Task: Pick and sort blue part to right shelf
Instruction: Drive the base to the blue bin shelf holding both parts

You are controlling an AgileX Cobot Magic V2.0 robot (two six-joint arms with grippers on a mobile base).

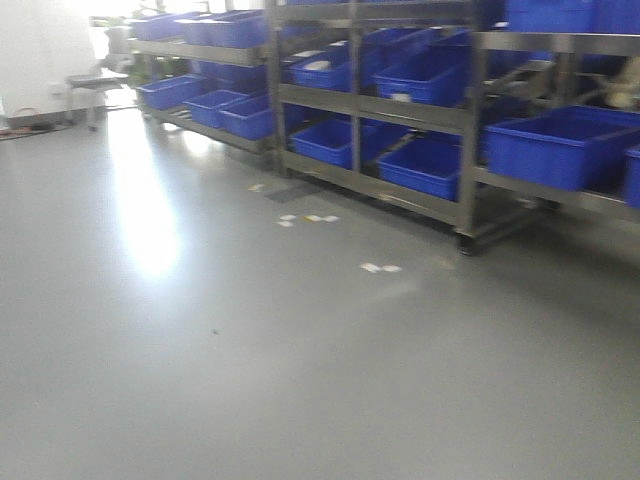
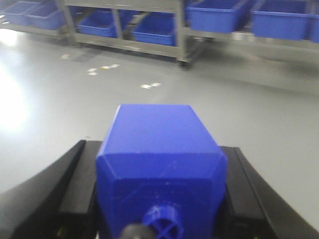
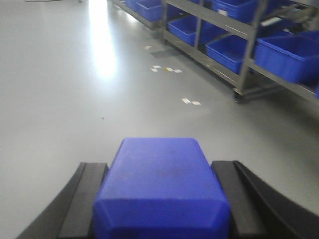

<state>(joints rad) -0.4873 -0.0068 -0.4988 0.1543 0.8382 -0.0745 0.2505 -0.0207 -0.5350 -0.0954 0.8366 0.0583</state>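
Observation:
In the left wrist view a solid blue part point(image 2: 159, 149) with sloped shoulders and a small knob fills the space between the black fingers point(image 2: 75, 184) of my left gripper point(image 2: 159, 189), which is shut on it. In the right wrist view another blue part point(image 3: 162, 184) sits clamped between the black fingers point(image 3: 84, 199) of my right gripper point(image 3: 162, 199). The steel shelf point(image 1: 465, 120) with large blue bins point(image 1: 555, 145) stands across the grey floor, ahead and to the right. Neither gripper shows in the front view.
More steel racks with blue bins point(image 1: 245, 115) run along the back left. White paper scraps point(image 1: 380, 268) lie on the glossy grey floor point(image 1: 200, 350) before the shelves. A castor point(image 3: 238, 98) carries the near rack corner. A bright glare patch lies at the left.

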